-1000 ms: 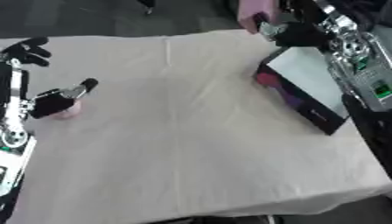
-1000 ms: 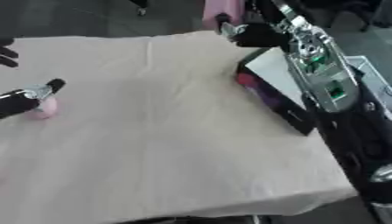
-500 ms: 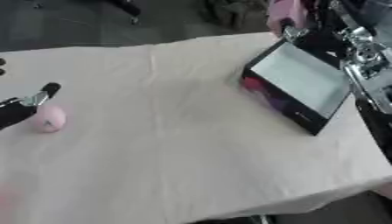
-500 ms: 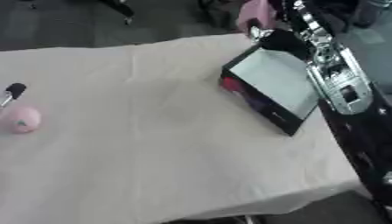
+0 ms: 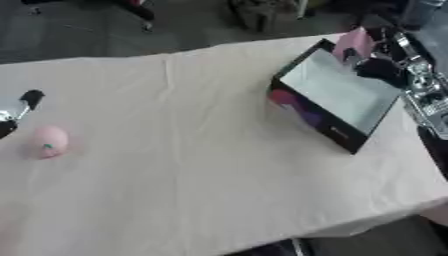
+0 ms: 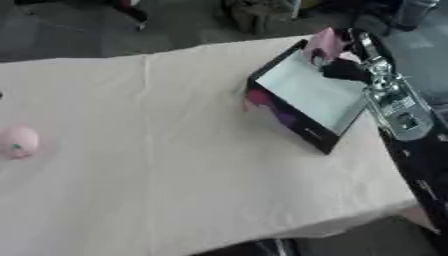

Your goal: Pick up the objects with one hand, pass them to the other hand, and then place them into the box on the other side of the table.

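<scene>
Pink and boxy, a small block (image 6: pixel 325 43) sits in the right hand (image 6: pixel 348 71) over the far corner of the box (image 6: pixel 308 96). The dark fingers curl against the block's lower side; how far they close round it is too blurred to tell. The block stands roughly upright, its long axis rising from the fingers.

The box is black-walled with a pale inside, its long axis running from far-left to near-right, near the table's right edge. Its right corner lies close to that edge.

A pink round thing (image 5: pixel 48 142) with a green speck lies near the left edge of the cream cloth (image 5: pixel 192 150). Just beyond it, the left hand (image 5: pixel 22 104) shows only as a dark tip at the view's edge. Wide bare cloth spreads between the round thing and the box.
</scene>
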You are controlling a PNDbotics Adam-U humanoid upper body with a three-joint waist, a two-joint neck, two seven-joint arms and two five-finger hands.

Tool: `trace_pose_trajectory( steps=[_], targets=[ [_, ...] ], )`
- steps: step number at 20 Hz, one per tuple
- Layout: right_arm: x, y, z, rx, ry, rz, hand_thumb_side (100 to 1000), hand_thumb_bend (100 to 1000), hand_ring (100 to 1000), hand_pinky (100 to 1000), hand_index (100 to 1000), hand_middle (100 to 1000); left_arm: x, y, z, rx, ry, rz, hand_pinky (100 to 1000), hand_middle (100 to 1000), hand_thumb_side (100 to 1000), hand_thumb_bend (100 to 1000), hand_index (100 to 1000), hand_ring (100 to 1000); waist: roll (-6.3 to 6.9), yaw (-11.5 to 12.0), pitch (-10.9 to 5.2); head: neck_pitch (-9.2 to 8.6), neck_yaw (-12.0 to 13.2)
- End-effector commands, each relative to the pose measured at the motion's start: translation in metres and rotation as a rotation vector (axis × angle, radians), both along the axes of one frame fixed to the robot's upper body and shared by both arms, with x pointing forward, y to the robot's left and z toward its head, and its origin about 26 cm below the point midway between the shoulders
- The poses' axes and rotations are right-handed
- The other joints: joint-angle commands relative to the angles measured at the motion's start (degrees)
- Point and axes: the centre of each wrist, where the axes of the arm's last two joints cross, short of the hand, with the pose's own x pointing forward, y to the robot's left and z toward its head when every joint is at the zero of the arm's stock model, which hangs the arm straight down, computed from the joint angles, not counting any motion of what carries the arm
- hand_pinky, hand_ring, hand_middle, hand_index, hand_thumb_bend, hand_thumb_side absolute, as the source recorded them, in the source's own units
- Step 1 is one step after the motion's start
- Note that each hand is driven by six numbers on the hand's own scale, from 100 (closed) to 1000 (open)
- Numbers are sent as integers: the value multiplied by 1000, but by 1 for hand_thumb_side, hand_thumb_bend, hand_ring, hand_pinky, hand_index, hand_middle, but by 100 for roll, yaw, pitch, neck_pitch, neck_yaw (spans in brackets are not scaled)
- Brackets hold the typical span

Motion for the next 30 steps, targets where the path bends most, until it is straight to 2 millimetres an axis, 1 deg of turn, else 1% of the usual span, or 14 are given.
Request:
trace_pose_trajectory(
  steps=[1,5,6,7,8,9,10,13,19,26,27,29,30],
  targets=[
    [-2,-18,9,-60,-8,-40,100,100,766,964,598,541,-1,10,15,19,-45,19,741,571,357,751,801,556,0,9,-93,-17,-16],
    [-1,-22,-1,-93,32,-14,100,100,815,964,687,632,-1,10,16,11,-51,23,741,571,360,746,802,556,-3,25,-90,9,27],
    [-1,-23,-2,-102,39,-6,100,100,842,965,731,691,-1,10,16,9,-51,24,742,571,361,743,802,556,-4,27,-89,16,37],
    [-1,-24,-3,-114,45,0,100,100,862,967,760,726,-1,10,15,8,-51,25,742,571,364,744,802,556,-5,28,-89,23,43],
    [0,-25,-4,-127,51,1,100,100,909,973,828,798,-2,10,15,6,-51,26,742,571,368,744,802,556,-5,30,-88,30,48],
    [0,-26,-4,-142,55,-4,100,100,936,978,865,837,-2,10,15,4,-51,27,741,571,370,745,802,556,-6,31,-88,34,52],
    [0,-28,-5,-159,58,-13,100,132,967,986,909,884,-2,10,15,3,-52,27,741,571,374,744,802,556,-7,33,-87,36,58],
    [1,-32,-7,-211,73,-52,100,168,1000,1000,953,939,-2,11,14,1,-52,30,742,571,382,746,802,556,-10,41,-86,50,75],
    [1,-33,-10,-253,73,-118,100,184,1000,1000,987,972,-2,12,15,-3,-56,38,742,571,385,745,802,556,-12,55,-92,78,119],
    [1,-31,-8,-255,56,-124,100,204,1000,1000,1000,978,-2,11,13,-10,-51,38,747,556,385,741,802,555,-21,60,-96,48,183],
    [1,-31,-8,-254,54,-123,100,187,1000,1000,999,973,-2,10,13,-11,-51,37,748,556,383,740,802,555,-21,61,-97,34,202],
    [1,-29,-6,-235,40,-120,100,100,1000,1000,1000,970,-2,11,15,-10,-55,39,750,556,383,739,802,556,-19,63,-104,8,249],
    [1,-28,-5,-215,27,-116,125,100,1000,1000,1000,976,-2,11,16,-10,-57,42,751,556,382,738,801,556,-17,65,-108,3,279]
  ],
)
